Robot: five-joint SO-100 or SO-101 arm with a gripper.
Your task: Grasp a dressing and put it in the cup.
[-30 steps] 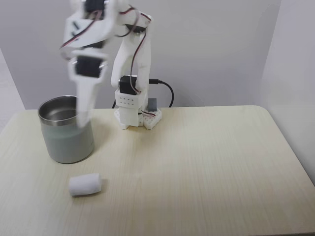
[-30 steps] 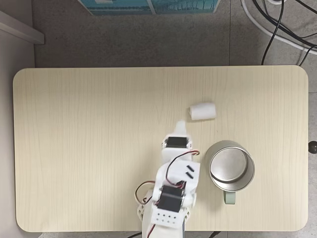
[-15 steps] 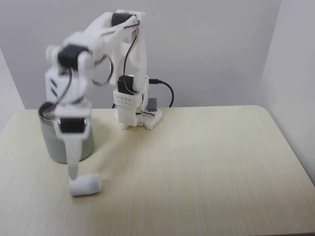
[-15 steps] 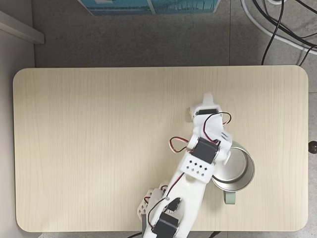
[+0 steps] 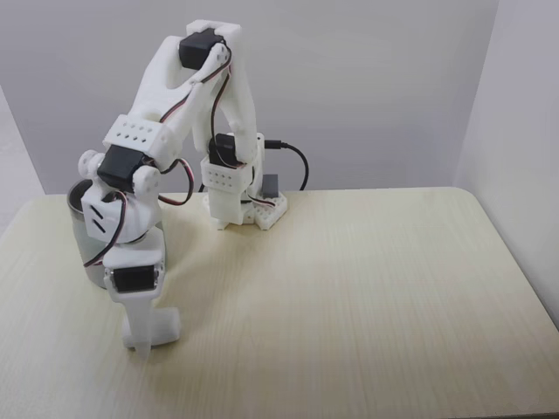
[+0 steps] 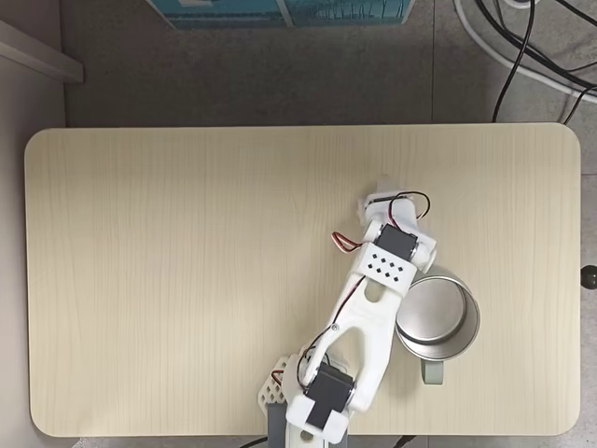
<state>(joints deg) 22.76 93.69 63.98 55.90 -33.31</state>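
Note:
The dressing, a small white gauze roll, lies on its side on the wooden table in front of the cup. My gripper has come down over it, open. One finger stands on the table in front of the roll, and the other is hidden behind it. From above, my gripper covers the roll. The grey-green cup stands upright behind my wrist, mostly hidden by it. From above, the steel rim of the cup is just right of my forearm, and nothing lies inside.
The arm's base is bolted at the table's back edge, with a black cable running from it. Bare tabletop stretches to the right. Cables and a blue box lie on the floor beyond the table.
The arm swung from high beside the cup out over the dressing, then dropped until the gripper reached the table around the roll. The dressing and cup have not moved.

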